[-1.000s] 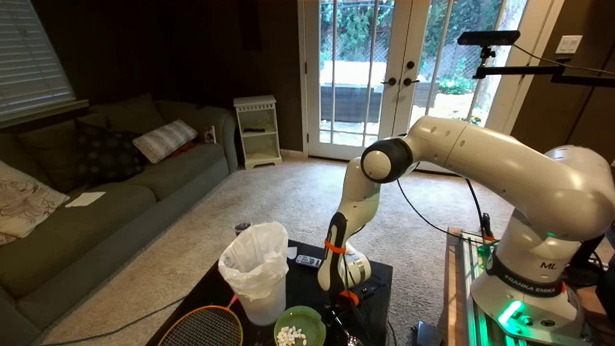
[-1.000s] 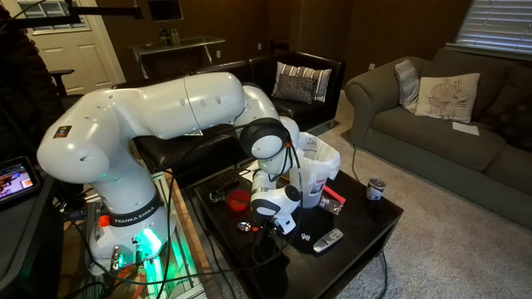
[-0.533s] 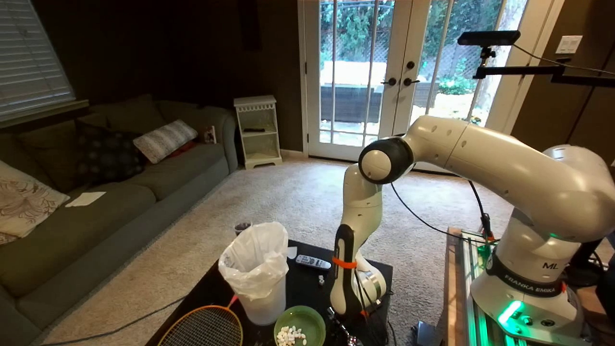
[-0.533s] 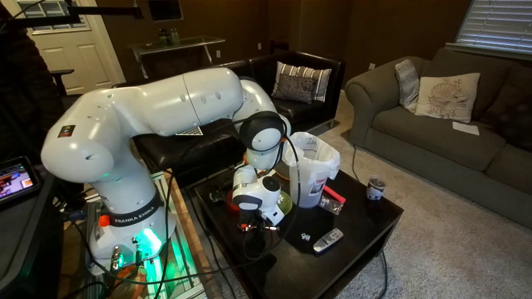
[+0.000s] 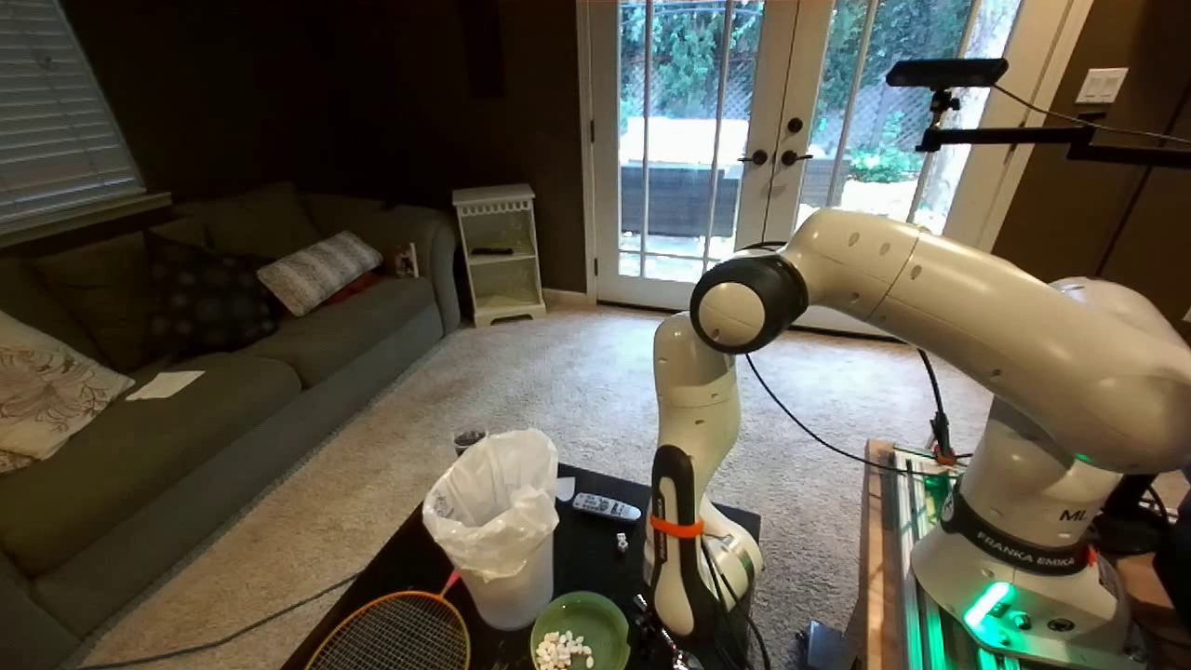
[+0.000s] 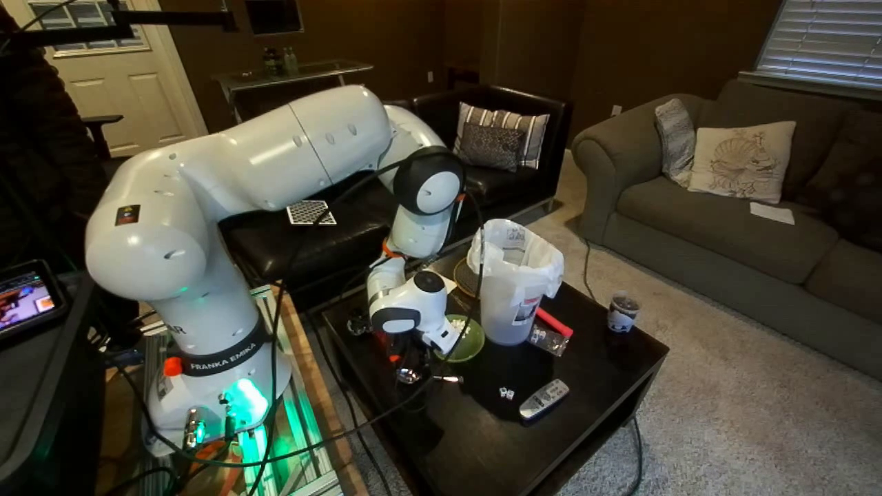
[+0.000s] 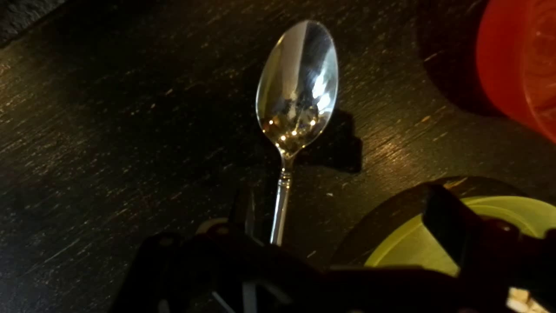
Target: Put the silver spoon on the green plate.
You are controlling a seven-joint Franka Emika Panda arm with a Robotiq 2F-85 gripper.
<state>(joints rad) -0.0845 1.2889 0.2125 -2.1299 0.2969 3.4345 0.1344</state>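
Note:
The silver spoon lies on the dark table, its bowl toward the top of the wrist view and its handle running down between my fingers. The spoon also shows in both exterior views. My gripper is open and empty above the spoon; the handle is nearer the left finger than the right finger. The gripper's body hides the handle's end. The green plate is at lower right, partly behind the right finger. It holds white pieces and shows in both exterior views.
A red bowl stands near the spoon. A tall white bin with a liner stands beside the plate. A remote, small white cubes and a racket lie on the table. Cables hang along the arm.
The hand has moved over the spoon, toward the robot's base, uncovering the green plate in an exterior view. The spoon and plate show no clear movement.

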